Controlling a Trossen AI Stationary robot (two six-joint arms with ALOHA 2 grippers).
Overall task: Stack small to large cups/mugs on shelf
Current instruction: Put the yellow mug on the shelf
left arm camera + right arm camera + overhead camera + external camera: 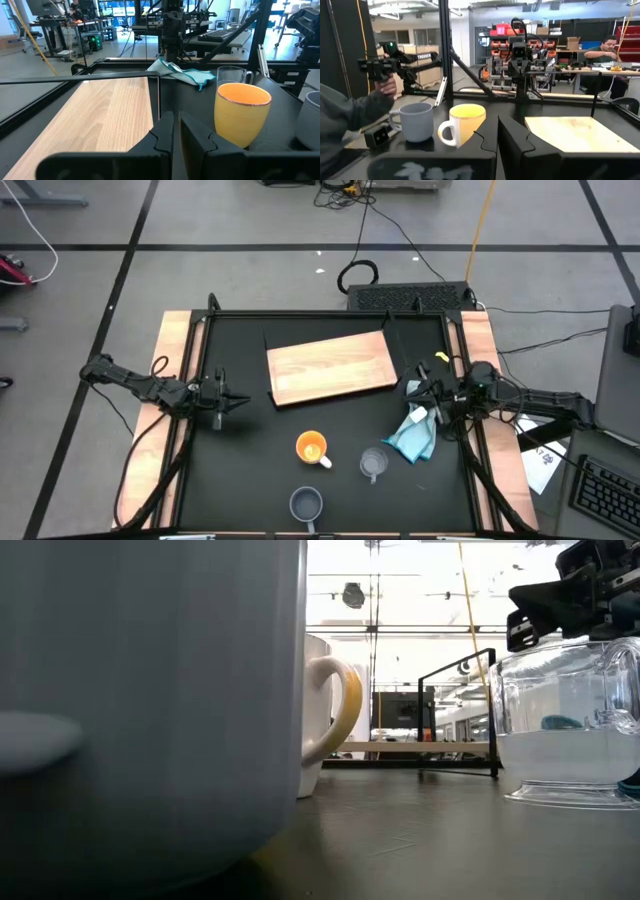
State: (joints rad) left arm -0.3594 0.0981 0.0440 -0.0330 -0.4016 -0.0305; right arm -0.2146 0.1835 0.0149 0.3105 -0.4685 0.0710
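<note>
Nothing stacked yet: wooden board (332, 368) bare on the table (250, 470). In front of board: orange cup (312, 448), clear cup (373, 463) beside it, grey mug (306, 504) nearest the table's front edge. Left gripper (236, 401) left of board, closed, empty. Right gripper (412, 391) right of board, closed, empty

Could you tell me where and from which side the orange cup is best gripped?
The orange cup stands upright, mouth open, its white handle pointing toward the clear cup. Gripping the rim or wall on the side away from the handle, coming from above, is probably best. The left gripper has the clearer path; the right gripper sits beyond the cloth.
</note>
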